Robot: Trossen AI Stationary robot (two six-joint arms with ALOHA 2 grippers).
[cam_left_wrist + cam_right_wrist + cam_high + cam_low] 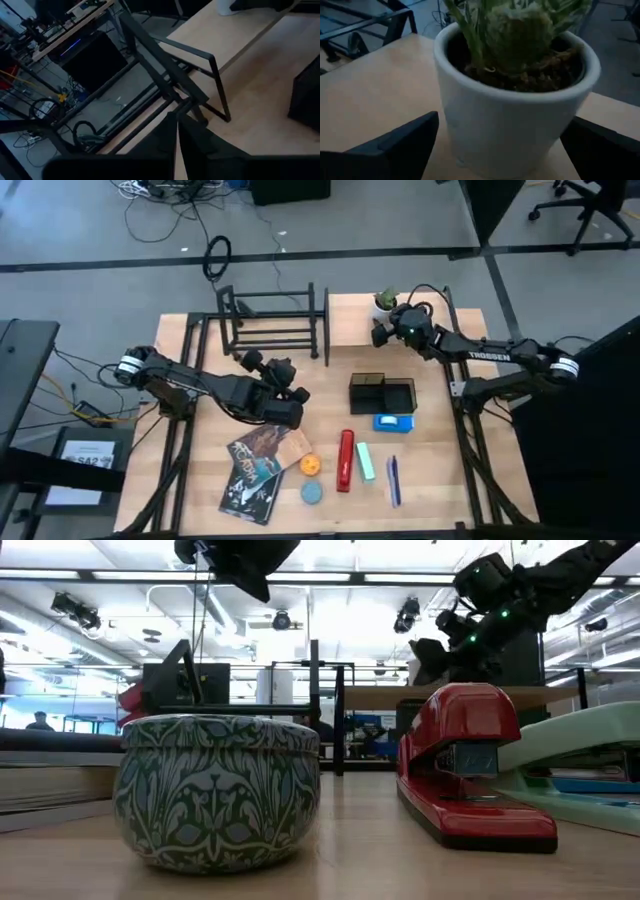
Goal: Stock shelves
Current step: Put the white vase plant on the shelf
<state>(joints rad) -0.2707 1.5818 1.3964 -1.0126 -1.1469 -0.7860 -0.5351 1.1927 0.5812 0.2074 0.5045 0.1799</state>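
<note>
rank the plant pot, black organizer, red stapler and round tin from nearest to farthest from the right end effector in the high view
From the right end effector:
1. Plant pot, between its fingers on the wooden shelf.
2. Black organizer, mid-table.
3. Red stapler, toward the front.
4. Round tin, front edge.

A light wooden table (430, 470) fills the frame's middle. On it: a black rack (272, 322) and plank shelf (350, 320) at top, a mesh organizer (381, 393) centre, books (258, 465), tin (313, 493) and red stapler (346, 460) below.
</note>
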